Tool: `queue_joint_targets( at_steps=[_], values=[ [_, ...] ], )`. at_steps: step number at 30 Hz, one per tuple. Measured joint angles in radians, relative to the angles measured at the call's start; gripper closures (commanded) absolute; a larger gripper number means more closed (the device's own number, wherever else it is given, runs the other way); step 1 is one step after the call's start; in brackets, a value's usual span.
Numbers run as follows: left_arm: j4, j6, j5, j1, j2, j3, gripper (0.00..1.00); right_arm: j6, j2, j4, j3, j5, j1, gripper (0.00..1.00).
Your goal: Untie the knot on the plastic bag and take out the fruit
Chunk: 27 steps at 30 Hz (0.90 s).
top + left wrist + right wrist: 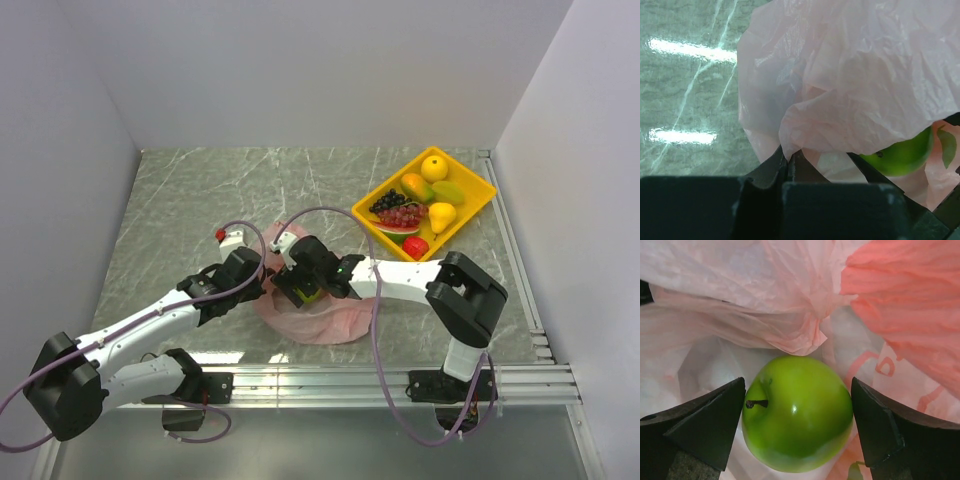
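Note:
The pink plastic bag (325,318) lies crumpled between both arms. My left gripper (788,152) is shut, pinching a fold of the bag (855,75) at its tips. My right gripper (798,390) reaches into the bag's mouth and stands open. Its fingers (715,420) flank a green apple (800,412), one on each side and close against it. The apple (905,152) also peeks out under the lifted plastic in the left wrist view. I see no knot. More fruit, a citrus (434,166), a mango (417,186) and a pear (441,215), lies in the yellow tray (478,205).
Black and red grape bunches (395,208), a watermelon slice and a small red fruit share the tray at the back right. A red-tipped white part (228,238) sits by the left wrist. White walls close off the table on three sides.

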Motion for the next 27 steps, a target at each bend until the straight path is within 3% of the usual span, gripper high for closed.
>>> queue_joint_targets(
  at_steps=[5, 8, 10, 11, 12, 15, 20, 27],
  values=[
    [0.001, 0.001, 0.003, 0.000, 0.003, 0.000, 0.99, 0.002, 0.003, 0.018, -0.006, 0.002, 0.000, 0.11],
    [0.003, 0.003, 0.008, 0.000, 0.009, 0.000, 0.99, 0.007, 0.002, 0.043, -0.017, 0.006, 0.000, 0.23],
    [0.004, 0.004, 0.008, 0.000, 0.012, 0.000, 1.00, 0.008, -0.002, 0.058, -0.022, 0.007, 0.000, 0.43],
    [0.003, 0.004, 0.008, 0.000, 0.012, 0.000, 1.00, 0.011, -0.006, 0.063, -0.023, 0.006, 0.000, 0.64],
    [0.003, 0.004, 0.008, 0.000, 0.012, 0.000, 0.99, 0.013, -0.011, 0.060, -0.028, 0.004, 0.000, 0.75],
    [0.003, 0.004, 0.007, 0.000, 0.012, 0.000, 0.99, 0.017, -0.035, 0.054, -0.047, -0.009, 0.000, 0.92],
    [0.002, 0.006, 0.007, 0.000, 0.012, 0.001, 0.99, 0.028, -0.131, 0.013, -0.076, -0.026, 0.000, 1.00],
    [-0.005, 0.016, 0.008, 0.003, 0.014, 0.024, 0.99, 0.041, -0.325, 0.001, -0.079, -0.051, 0.000, 1.00]
  ],
)
